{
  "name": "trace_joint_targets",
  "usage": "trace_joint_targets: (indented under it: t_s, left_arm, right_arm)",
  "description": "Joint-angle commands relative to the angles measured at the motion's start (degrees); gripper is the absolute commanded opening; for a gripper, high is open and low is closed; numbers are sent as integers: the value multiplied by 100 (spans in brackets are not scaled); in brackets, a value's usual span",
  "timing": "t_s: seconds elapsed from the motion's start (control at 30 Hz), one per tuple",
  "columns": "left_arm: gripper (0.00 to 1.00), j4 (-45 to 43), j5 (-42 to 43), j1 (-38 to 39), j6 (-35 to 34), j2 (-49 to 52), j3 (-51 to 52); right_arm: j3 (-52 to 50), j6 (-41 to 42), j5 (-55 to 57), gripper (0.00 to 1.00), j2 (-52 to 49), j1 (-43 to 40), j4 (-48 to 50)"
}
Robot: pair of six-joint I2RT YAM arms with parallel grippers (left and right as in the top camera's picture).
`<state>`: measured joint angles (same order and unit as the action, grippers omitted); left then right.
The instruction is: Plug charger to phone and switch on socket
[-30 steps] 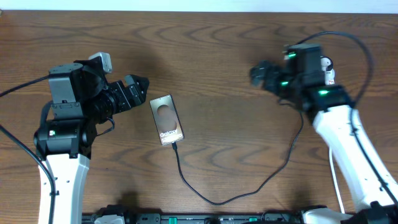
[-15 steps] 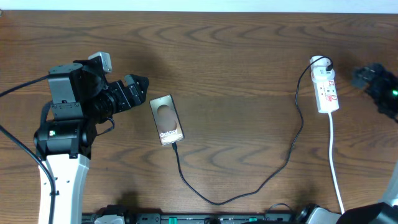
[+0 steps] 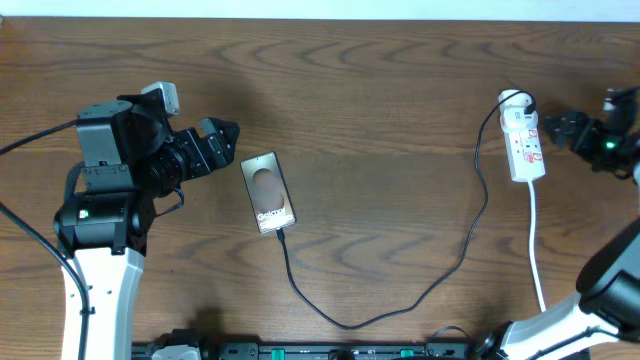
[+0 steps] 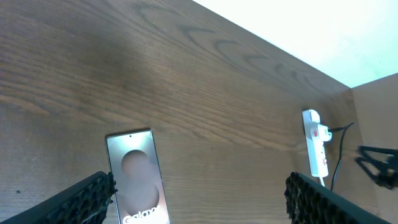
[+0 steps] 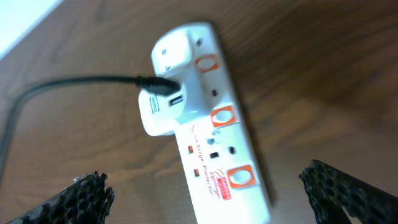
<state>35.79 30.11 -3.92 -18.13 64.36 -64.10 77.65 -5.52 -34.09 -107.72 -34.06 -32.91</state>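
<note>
Lying on bench (image 3: pixel 380 90), phone (image 3: pixel 268 193) runs near-to-far, charger (image 3: pixel 400 300) tip at near end; socket (image 3: pixel 524 146) roughly parallel, cord trailing nearward; left tool (image 3: pixel 232 146), right tool (image 3: pixel 556 128) both released.

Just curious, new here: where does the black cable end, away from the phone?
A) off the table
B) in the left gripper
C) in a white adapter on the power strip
C: right wrist view shows the black cable plugged into the white adapter on the power strip.

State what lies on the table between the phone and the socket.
In the overhead view, mostly bare table; only the charger, a black cable, crosses that stretch, close to the socket.
</note>
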Motion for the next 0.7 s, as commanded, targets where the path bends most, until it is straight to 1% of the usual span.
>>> trace_joint_targets:
  t_s: [0.0,0.17,0.3,0.67]
  left_arm:
    - [90,0,33,13,52,-37,-4]
    - [90,24,33,13,50,-37,0]
    - [90,103,31,13,55,-37,0]
    - [90,107,31,13,55,-37,0]
  right_arm:
    - [74,-623,-267,99,-289,348,87]
    - [74,-605,225,99,-695,826,293]
    - [74,-568,420,99,-774,1019,376]
    - [74,-568,807,99,-767,1025,535]
